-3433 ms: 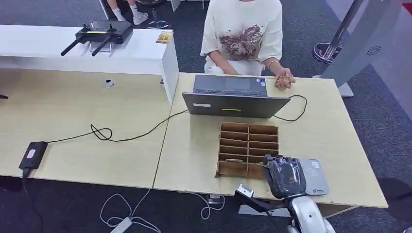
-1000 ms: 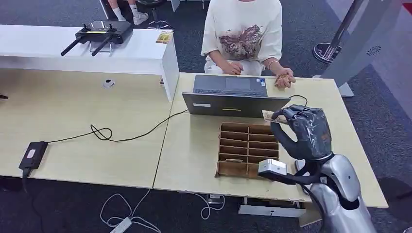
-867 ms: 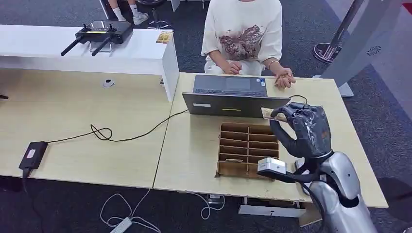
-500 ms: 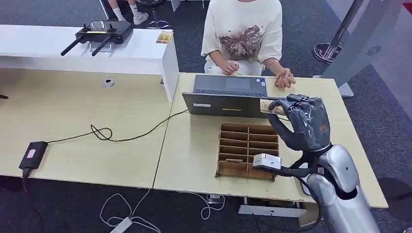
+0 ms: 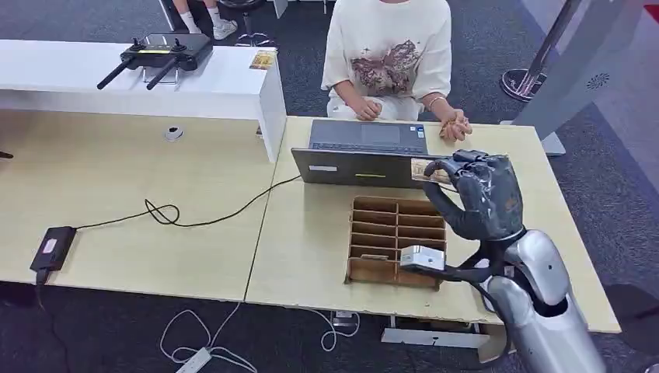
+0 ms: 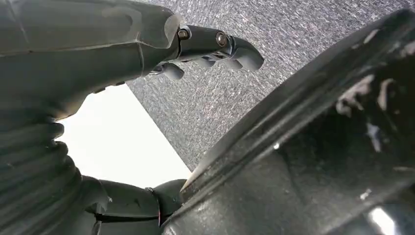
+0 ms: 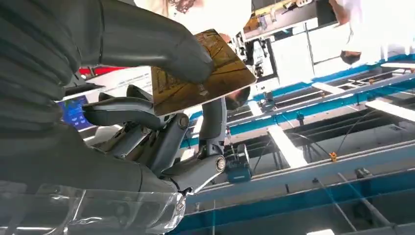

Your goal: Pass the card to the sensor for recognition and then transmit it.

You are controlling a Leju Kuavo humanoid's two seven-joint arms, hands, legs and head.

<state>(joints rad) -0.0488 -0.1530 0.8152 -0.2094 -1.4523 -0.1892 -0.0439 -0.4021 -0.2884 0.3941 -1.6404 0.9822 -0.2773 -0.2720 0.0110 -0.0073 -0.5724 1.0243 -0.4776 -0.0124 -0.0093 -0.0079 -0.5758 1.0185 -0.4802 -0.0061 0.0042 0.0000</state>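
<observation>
Fingers [image 7: 147, 110] of right hand [image 5: 478, 194] pinch card [image 7: 200, 73]; left hand [image 6: 88, 54] empty, fingers apart.

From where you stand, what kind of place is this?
Probably an office or lab test desk: a person sits behind a laptop on light wooden tables, grey carpet underfoot, and blue ceiling beams above.

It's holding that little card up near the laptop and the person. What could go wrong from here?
The right hand holds the thin brownish card only between thumb and fingers, so it might slip and fall into the brown cardboard divider tray below. The hand is also close to the grey laptop's raised lid and might bump it on the way to the person's hand.
</observation>
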